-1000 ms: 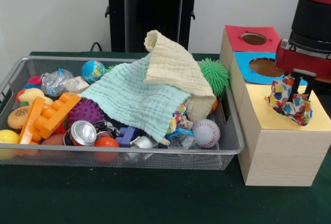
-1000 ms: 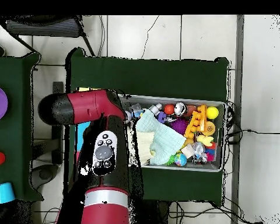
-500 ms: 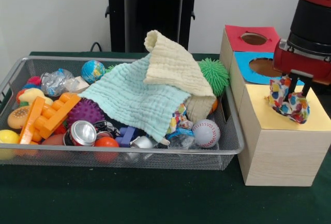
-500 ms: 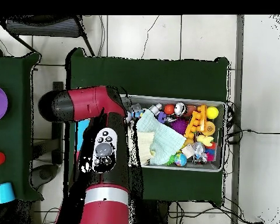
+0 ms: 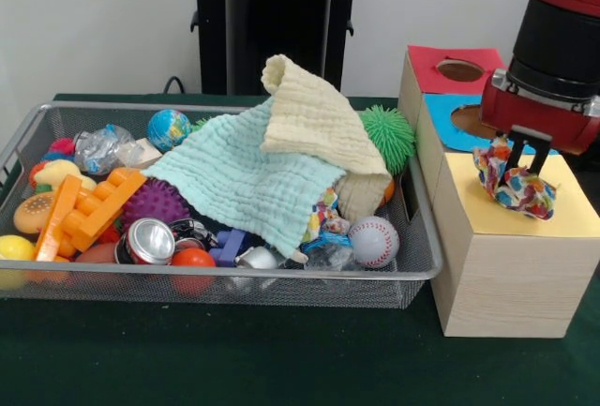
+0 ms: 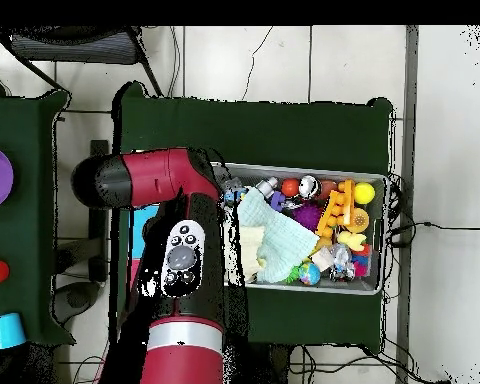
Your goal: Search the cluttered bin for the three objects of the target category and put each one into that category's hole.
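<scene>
Gripper point(image 5: 515, 155) is clamped on our colourful crumpled cloth point(image 5: 511, 181), dangling it over the yellow box top point(image 5: 562, 209), presumably hunting its hole.

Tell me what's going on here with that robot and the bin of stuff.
The red robot arm's hand is pinching a multicoloured crumpled cloth over the yellow top of the wooden box, beside the blue and red holes. The wire bin is still full of toys, balls, a can and two cloths.

front slanting down, overhead straight down; share bin point(image 5: 424, 265) point(image 6: 382, 230)
</scene>
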You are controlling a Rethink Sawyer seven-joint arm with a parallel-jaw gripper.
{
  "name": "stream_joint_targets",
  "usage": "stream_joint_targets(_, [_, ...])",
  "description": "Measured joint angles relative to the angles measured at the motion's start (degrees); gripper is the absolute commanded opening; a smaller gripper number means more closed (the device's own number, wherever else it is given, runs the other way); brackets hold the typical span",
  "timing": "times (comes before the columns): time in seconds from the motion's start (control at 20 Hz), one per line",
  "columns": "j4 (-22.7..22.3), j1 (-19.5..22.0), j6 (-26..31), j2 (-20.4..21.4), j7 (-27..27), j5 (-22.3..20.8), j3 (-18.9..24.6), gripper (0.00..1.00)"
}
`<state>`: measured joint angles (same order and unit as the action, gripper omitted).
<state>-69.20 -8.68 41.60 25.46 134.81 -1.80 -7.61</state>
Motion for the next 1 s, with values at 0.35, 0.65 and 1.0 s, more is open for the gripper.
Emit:
stream_joint_targets(0.35, [0.01,0.61,0.07,-0.28,0.00,0.02,0.48,0.00])
stream_joint_targets(0.65, [0.01,3.05,1.33,-0.66,0.00,0.49,3.58,0.00])
stream_joint_targets(1.0, [0.03,6.71,4.48,-2.03,0.00,1.81,7.91,0.00])
